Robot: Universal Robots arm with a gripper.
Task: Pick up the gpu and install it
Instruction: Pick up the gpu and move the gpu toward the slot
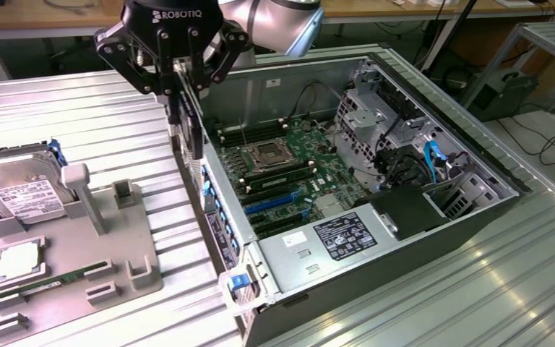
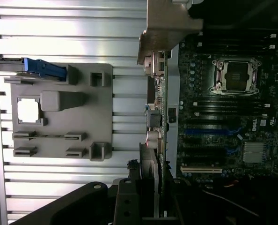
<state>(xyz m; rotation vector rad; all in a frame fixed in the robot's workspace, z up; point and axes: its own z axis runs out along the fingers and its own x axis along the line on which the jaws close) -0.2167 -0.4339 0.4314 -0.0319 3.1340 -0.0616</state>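
**Item: gpu [image 1: 191, 137], in hand.**

- Holder: gripper [image 1: 174, 85]. The jaws are closed on the card's upper edge and the card hangs straight below them.
- Location: in the air, clear of the ribbed metal tabletop [image 1: 95, 123]. It hangs directly over the rear wall [image 2: 174, 140] of the open computer case [image 1: 374, 311], at the exterior view's left edge of the case interior. Whether its lower end touches that wall cannot be told.
- Attitude: edge-on and upright, with the long axis running steeply down from the jaws.
- Wrist view: the card appears as a thin strip leading away from the jaws along the rear wall. Small connectors show on the side facing away from the case. A pale metal piece, likely the end bracket, sits at the end farthest from the jaws.
- Governing relation: the motherboard [image 1: 297, 155] lies flat in the case, towards the exterior view's right of the card. Its blue expansion slots [image 1: 272, 204] start near the rear wall and run inward. In the wrist view the card's edge lies crosswise to those slots, not along them. It stands beside them, near but not above any one slot. By judgement, it is not yet seated.
- Also present: grey fixture tray [image 1: 113, 238] on the tabletop, well apart from the card, carrying a hard drive [image 1: 17, 191].
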